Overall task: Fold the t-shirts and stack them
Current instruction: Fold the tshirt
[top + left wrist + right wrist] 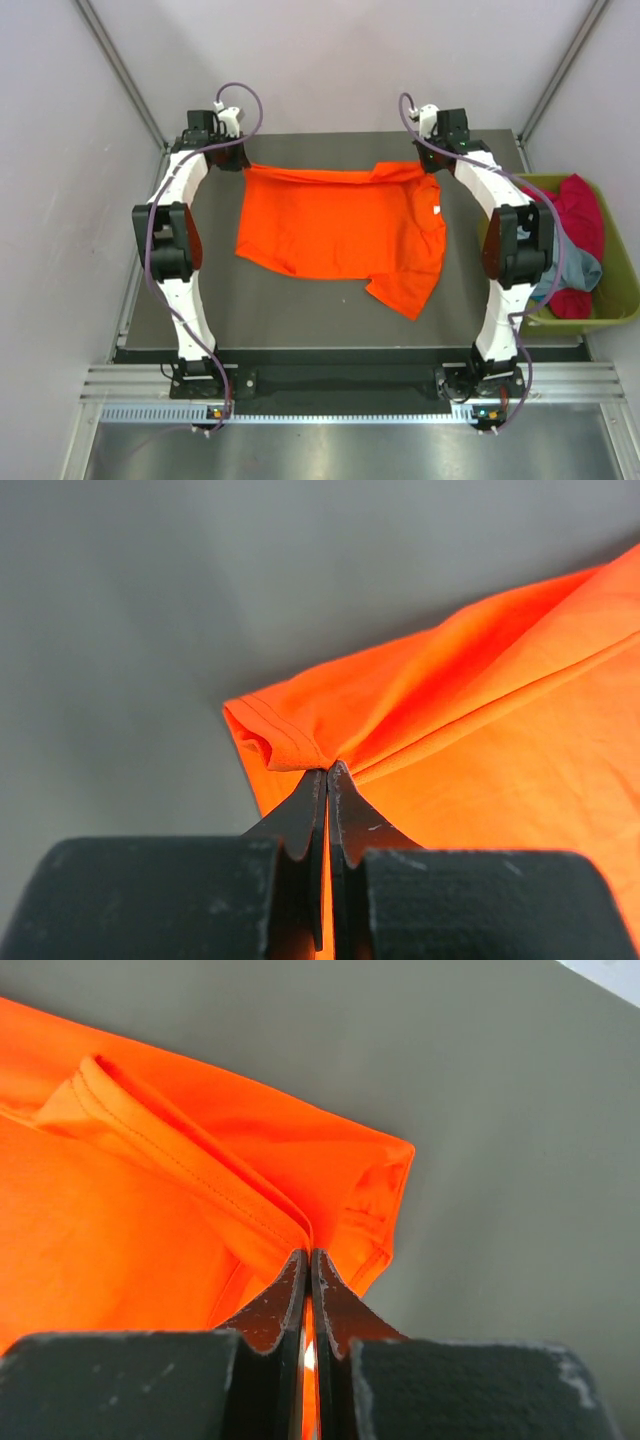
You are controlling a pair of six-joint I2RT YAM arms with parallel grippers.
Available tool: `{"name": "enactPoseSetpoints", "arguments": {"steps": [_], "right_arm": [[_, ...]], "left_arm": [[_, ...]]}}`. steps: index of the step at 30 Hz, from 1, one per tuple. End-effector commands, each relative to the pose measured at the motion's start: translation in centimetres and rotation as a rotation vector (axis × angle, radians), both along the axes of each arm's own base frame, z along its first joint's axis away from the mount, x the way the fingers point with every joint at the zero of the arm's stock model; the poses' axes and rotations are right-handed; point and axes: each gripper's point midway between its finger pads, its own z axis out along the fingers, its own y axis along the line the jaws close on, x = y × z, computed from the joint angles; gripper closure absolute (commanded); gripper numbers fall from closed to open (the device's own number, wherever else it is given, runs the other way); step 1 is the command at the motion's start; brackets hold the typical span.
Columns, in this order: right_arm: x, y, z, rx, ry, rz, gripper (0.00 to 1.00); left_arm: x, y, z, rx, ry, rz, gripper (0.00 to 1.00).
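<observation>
A bright orange t-shirt [340,225] lies spread on the dark table, its far edge lifted and stretched between both grippers. My left gripper [240,165] is shut on the shirt's far left corner [290,735], the cloth pinched between its fingertips [312,795]. At the far right corner [370,1195] my right gripper [432,172] is shut on the hem, cloth showing between its fingertips [325,1280]. A folded flap of the shirt hangs toward the near right [410,285]. A magenta-red t-shirt [580,225] and a grey-blue one [575,270] sit in the bin.
An olive-green bin [625,290] stands on the table's right side, beside the right arm's elbow [515,245]. Grey walls close in on the left, far and right sides. Bare dark tabletop [300,315] lies between the shirt and the arm bases.
</observation>
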Motion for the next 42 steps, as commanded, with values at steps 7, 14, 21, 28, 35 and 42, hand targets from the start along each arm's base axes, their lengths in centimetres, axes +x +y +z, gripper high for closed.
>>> {"name": "enactPoseSetpoints", "arguments": {"steps": [7,14,21,28,35,42], "right_arm": [[-2.3,1.0,4.3,0.061,-0.056,0.012,1.00],[-3.7,2.2,2.1,0.075,0.006,0.044,1.00],[-4.9,3.0,-0.2,0.085,0.071,0.064,1.00],[-6.5,2.6,-1.7,0.066,0.109,0.067,1.00],[-7.0,2.1,-1.7,0.043,0.108,0.058,1.00],[-7.2,1.6,-1.1,0.034,0.097,0.052,1.00]], "left_arm": [[-3.4,-0.8,0.6,-0.056,0.078,-0.031,1.00],[-3.8,-0.7,-1.0,-0.055,0.119,-0.014,1.00],[-4.1,-0.1,-2.3,-0.022,0.150,0.000,1.00],[-4.6,0.7,-3.5,0.005,0.183,0.008,1.00],[-5.1,0.5,-3.5,-0.004,0.203,-0.009,1.00],[-5.5,0.4,-3.5,-0.001,0.220,-0.029,1.00]]}}
